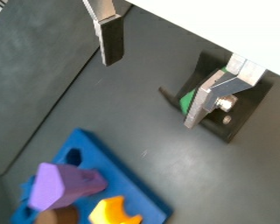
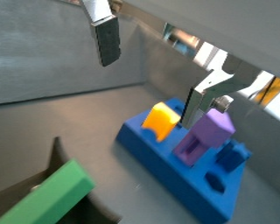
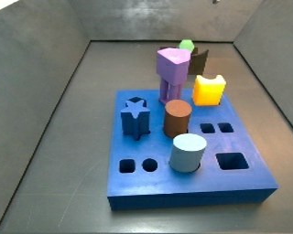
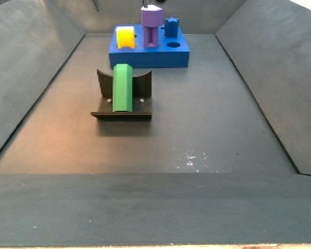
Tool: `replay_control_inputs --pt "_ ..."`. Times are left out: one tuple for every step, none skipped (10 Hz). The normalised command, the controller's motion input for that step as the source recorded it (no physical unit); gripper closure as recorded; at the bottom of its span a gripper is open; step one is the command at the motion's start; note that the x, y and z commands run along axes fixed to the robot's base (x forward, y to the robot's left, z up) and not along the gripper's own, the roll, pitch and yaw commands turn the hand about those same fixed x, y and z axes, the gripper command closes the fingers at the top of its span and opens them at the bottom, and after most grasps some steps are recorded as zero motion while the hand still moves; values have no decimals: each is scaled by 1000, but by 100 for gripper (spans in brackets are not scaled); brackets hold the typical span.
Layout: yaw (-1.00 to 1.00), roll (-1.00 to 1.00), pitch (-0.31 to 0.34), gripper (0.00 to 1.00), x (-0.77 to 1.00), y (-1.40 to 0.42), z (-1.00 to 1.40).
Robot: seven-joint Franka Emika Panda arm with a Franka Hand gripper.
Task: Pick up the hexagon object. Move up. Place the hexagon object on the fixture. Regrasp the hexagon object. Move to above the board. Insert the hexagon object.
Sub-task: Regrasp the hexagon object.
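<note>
The green hexagon object [image 4: 121, 86] lies along the top of the dark fixture [image 4: 123, 112], apart from the blue board [image 4: 152, 53]. It also shows in a side view [image 3: 186, 45] behind the purple peg [image 3: 174, 73], on the fixture [image 3: 200, 60]. My gripper [image 1: 160, 74] is open and empty, well above the floor. In a wrist view one finger [image 1: 213, 101] overlaps the hexagon object [image 1: 189, 99] on the fixture [image 1: 236, 118]. In a wrist view the hexagon object [image 2: 43, 199] is at the edge, and the gripper [image 2: 154, 70] hangs over the board [image 2: 189, 171]. The gripper does not show in the side views.
The board [image 3: 186, 178] carries a purple peg, a yellow block [image 3: 209, 90], a brown cylinder [image 3: 178, 117], a white cylinder [image 3: 187, 152] and a blue star [image 3: 135, 114]. Grey walls enclose the dark floor.
</note>
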Motion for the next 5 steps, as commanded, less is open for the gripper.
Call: replay_control_inputs --pt "3 1000 17 0 -19 -37 33" --pt "4 1000 14 0 -26 -41 23" --pt "4 1000 6 0 -38 -31 14" --pt "5 1000 1 0 -48 -25 11" --pt "6 1000 -7 0 -53 -25 13"
